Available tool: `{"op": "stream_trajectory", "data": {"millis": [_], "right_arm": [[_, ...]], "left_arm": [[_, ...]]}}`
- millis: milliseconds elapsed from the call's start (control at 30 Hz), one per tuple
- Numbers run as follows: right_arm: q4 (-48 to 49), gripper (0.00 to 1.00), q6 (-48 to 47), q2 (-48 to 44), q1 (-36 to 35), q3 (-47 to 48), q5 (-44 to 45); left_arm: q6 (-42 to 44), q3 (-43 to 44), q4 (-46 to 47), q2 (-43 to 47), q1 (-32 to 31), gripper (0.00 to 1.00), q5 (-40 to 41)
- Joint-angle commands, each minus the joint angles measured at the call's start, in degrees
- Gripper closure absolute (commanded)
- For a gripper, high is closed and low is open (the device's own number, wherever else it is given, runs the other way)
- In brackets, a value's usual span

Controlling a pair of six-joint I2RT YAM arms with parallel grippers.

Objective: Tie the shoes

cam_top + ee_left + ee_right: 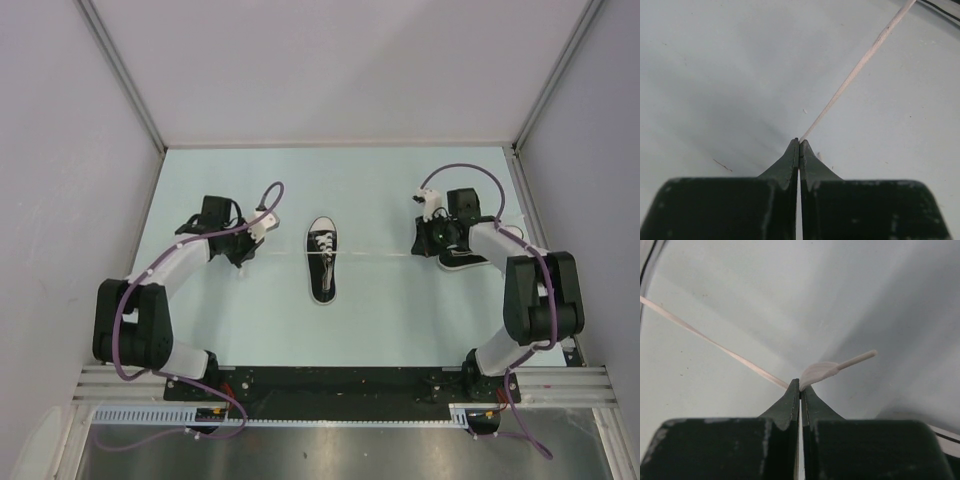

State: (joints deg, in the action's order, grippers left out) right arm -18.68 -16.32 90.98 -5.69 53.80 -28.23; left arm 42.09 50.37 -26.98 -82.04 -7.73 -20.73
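The shoe [322, 262] lies mid-table [380, 180], toe away from the arms, with its lace [850, 75] drawn out to both sides in a thin taut line; a second shoe [466, 260] lies crosswise just beside the right arm, partly hidden by it. The left claw [799, 143] is closed tight on one end of the lace, which runs straight off from the fingertips toward the shoe. The right claw [800, 383] is likewise pinched shut on the other end, with a short flattened stub and the aglet [860, 357] poking out past the tips. The lace looks flat, thin, soft and limp: it likely holds no shape of its own, sags as soon as tension drops, and may slide through smooth pads if gripped only by the last bit. The right hold sits very near the tip, so a hard pull could strip it free; a grip a little further in would be safer. The shoe seems small and light, so it probably drags or twists across the table when one side pulls harder than the other; even, gentle tension from both sides should suit it best. For crossing and looping, I judge the mid-length of each lace end the better place to hold
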Motion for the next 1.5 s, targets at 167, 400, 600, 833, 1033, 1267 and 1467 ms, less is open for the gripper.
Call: {"op": "stream_trajectory", "data": {"millis": [167, 400, 600, 833, 1033, 1267, 1467], "right_arm": [[5.1, 1.00, 0.1, 6.9, -3.7, 0.3, 7.0], [4.6, 0.76, 0.9, 6.3, -5.7, 1.5, 6.7], [0.2, 0.40, 1.6, -3.2, -4.3, 5.4, 3.9], [1.2, 0.13, -3.3, -17.9, -2.0, 7.1, -1.2], [1.1, 0.00, -11.9, -21.5, -3.4, 7.5, -6.7], [-6.8, 0.00, -26.6, -15.3, -4.9, 8.2, -15.0], [-9.1, 0.00, -26.3, -9.9, -2.8, 8.2, -16.0]], "left_arm": [[0.8, -0.1, 2.0, -6.2, 0.5, 1.00, 4.9], [-2.2, 1.7, 1.3, -9.6, -1.9, 0.62, 3.8], [-4.5, 8.2, -4.9, -2.3, -1.8, 0.41, -0.1], [-3.0, 11.3, -8.3, 12.9, -1.4, 0.24, -7.2], [2.8, 6.9, -6.1, 21.0, -2.6, 0.11, -15.8], [16.9, 6.7, -10.5, 11.0, -6.1, 0.12, -17.1], [18.6, 15.3, -13.0, -5.2, -8.9, 0.32, -14.4]]}}
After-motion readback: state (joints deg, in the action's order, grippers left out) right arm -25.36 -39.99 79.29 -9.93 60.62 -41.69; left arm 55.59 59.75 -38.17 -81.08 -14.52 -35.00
